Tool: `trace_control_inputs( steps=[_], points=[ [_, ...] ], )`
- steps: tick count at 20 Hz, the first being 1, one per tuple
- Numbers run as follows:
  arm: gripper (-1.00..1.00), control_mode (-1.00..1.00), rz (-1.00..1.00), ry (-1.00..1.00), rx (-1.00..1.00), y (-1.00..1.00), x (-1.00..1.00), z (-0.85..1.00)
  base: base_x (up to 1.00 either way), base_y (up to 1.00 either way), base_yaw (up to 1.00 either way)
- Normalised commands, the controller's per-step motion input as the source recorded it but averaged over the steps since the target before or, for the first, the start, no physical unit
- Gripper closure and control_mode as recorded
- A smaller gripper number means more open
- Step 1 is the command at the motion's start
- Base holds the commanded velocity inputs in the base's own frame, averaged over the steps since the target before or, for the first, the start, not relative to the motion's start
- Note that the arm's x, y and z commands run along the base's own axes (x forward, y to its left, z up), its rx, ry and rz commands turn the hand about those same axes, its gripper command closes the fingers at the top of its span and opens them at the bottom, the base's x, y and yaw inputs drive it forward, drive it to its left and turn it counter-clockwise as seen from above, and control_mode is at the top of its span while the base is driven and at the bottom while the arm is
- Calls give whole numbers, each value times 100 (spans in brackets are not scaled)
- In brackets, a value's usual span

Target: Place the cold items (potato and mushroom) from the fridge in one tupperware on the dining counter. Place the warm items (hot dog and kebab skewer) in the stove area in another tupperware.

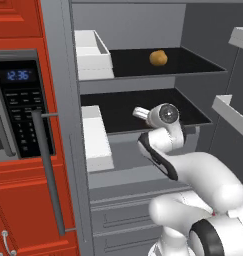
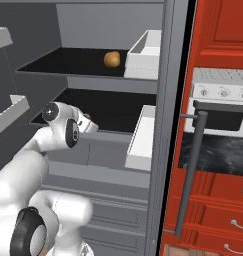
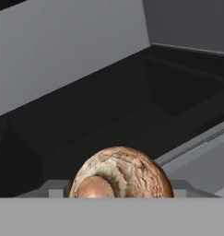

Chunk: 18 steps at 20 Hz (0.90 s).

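A tan potato (image 1: 158,58) (image 2: 111,59) lies on the fridge's upper black shelf (image 1: 193,62). My arm reaches in at the level of the lower black shelf (image 1: 123,107). In the hand view a brown speckled mushroom (image 3: 121,173) sits right at the bottom, between two grey fingertips (image 3: 53,189) that press its sides. My gripper (image 3: 118,192) (image 2: 89,122) is shut on the mushroom, a brown bit of which (image 2: 86,118) peeks out at the hand in the right base view. The hot dog, kebab skewer and tupperwares are out of view.
White bins (image 1: 93,55) (image 1: 95,137) stand on the handle side of both shelves. The fridge door's shelves (image 1: 233,112) jut out on the far side. A grey fridge handle (image 1: 48,170), a microwave (image 1: 18,105) and red cabinets flank the opening.
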Motion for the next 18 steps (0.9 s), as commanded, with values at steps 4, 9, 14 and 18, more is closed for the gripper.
trace_control_inputs(
  steps=[4, 9, 14, 18],
  points=[
    [100, -100, 0, 7, 1, -1, -67, 60, 0, 0, 0],
    [100, -100, 0, 9, 0, 0, -79, 36, 0, 0, 0],
    [100, -100, 0, 6, 0, 0, -81, 39, 0, 0, 0],
    [100, -100, 0, 5, 0, -3, -80, 42, 0, 0, 0]
  ],
)
